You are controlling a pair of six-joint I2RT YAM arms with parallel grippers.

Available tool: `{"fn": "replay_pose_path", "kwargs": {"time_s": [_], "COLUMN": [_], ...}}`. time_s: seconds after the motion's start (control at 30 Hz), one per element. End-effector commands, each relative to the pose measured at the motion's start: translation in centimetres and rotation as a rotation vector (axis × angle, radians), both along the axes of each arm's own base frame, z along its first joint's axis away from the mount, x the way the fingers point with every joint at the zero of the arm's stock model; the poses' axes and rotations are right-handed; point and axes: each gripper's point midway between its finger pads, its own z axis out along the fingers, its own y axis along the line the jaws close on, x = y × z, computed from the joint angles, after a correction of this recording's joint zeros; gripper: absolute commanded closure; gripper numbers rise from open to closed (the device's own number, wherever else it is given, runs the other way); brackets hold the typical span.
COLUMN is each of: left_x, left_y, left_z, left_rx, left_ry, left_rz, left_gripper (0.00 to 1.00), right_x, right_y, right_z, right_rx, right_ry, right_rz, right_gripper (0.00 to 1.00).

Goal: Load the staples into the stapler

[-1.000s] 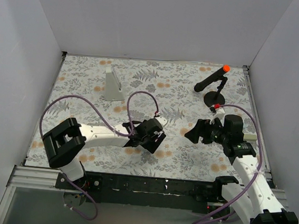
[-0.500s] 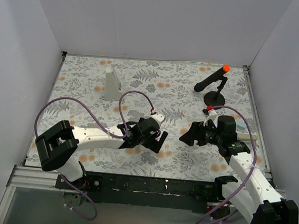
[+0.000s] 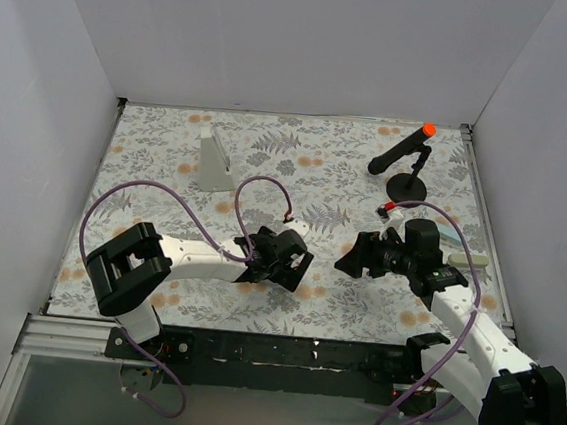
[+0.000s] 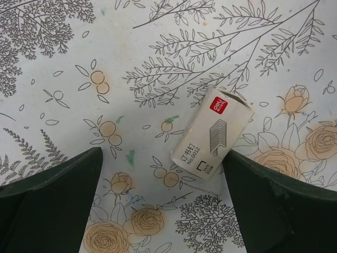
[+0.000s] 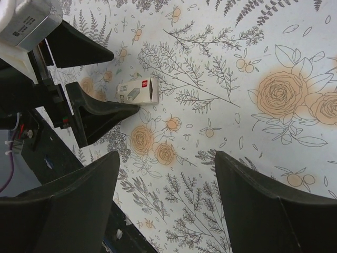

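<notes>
The staples are a small whitish packet (image 4: 213, 134) with a red logo, lying flat on the floral mat. My left gripper (image 4: 162, 158) is open around it. The packet's lower corner sits close to the right finger (image 4: 274, 205), and I cannot tell whether they touch. The right wrist view shows the same packet (image 5: 138, 90) between the left gripper's black fingers (image 5: 100, 113). My right gripper (image 5: 166, 158) hovers open over bare mat, a little right of the left gripper (image 3: 294, 264). The black object (image 3: 402, 152) with an orange tip stands at the back right.
A tall grey-white wedge (image 3: 213, 161) stands at the back left. A pale narrow piece (image 3: 467, 258) lies by the right forearm. White walls close in the mat on three sides, and a black rail (image 3: 280, 351) runs along the near edge.
My left gripper's jaws have spread wider around the packet. The right gripper has shifted left, closer to the left gripper.
</notes>
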Motion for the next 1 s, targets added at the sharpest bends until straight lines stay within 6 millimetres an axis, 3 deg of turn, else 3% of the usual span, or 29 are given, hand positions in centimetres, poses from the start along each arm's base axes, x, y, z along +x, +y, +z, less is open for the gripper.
{"fn": "replay_pose_path", "kwargs": {"time_s": [0.0,0.37,0.53,0.77,0.97], "left_x": [1.1,2.0,1.4,2.3,3.3], "left_y": [2.0,3.3,1.7,-0.3,-0.4], "left_z": [1.1,2.2,3.6,6.5,4.9], "left_rx": [0.043,0.012,-0.107,-0.295,-0.353], "left_ry": [-0.052,-0.058,-0.016,-0.018,0.078], "left_rz": [0.072,0.166,0.182,0.279,0.391], "left_gripper": [0.02,0.02,0.02,0.03,0.06], "right_x": [0.4,0.6,0.6,0.2,-0.1], "right_y": [0.9,3.0,4.2,5.7,6.7], "right_z": [0.3,-1.9,-2.5,-2.8,-3.6], "right_rx": [0.024,0.040,0.072,0.158,0.157], "right_ry": [-0.019,0.051,0.111,0.141,0.143], "right_rz": [0.016,0.020,-0.036,-0.100,-0.131], "right_gripper": [0.19,0.28,0.39,0.45,0.52]}}
